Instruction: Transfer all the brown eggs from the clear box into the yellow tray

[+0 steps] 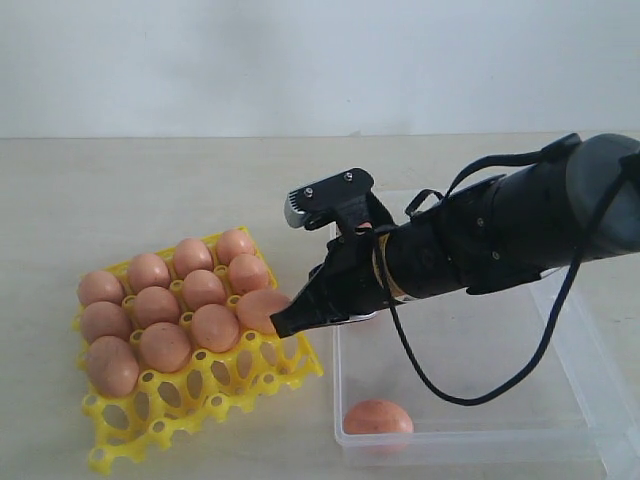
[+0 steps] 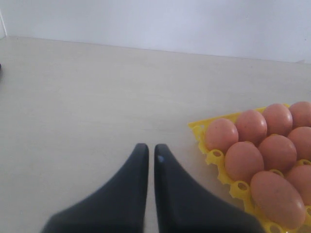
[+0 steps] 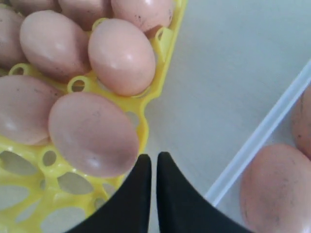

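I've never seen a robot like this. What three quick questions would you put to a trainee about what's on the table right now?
1. True or false: the right gripper is carrying something.
2. Where is the right gripper's tip?
A) at the edge of the yellow tray that faces the clear box
B) resting on the floor of the clear box
C) at the tray's far left corner
3. Short answer: is the job finished, and how can you tell?

Key
1. False: its jaws are shut and empty.
2. A
3. No: a brown egg lies in the clear box.
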`<state>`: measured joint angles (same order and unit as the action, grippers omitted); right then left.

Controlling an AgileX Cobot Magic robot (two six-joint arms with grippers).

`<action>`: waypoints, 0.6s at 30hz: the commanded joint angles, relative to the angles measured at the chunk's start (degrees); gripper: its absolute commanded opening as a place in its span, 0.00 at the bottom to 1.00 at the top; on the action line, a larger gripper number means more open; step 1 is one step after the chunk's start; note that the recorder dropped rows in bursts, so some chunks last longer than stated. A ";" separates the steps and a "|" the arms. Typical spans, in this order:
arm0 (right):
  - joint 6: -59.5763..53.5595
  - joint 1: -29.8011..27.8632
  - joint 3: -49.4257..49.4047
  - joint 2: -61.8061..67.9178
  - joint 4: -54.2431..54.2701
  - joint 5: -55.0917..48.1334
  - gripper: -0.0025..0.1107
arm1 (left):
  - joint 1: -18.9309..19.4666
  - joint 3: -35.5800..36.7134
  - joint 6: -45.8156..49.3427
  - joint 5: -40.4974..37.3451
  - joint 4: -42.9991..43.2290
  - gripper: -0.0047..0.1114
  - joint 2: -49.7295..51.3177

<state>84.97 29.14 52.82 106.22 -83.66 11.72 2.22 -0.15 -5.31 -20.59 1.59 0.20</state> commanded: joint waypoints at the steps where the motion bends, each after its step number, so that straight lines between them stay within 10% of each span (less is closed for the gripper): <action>1: -8.65 0.10 0.03 -0.35 3.51 4.04 0.02 | 0.18 0.15 0.27 0.23 -0.12 0.08 -0.20; 18: -16.34 0.10 -0.09 -0.35 14.57 3.56 0.02 | 0.18 0.15 0.27 0.23 -0.12 0.08 -0.20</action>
<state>69.18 29.14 52.82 106.22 -69.60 17.71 2.22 -0.15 -5.31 -20.59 1.59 0.20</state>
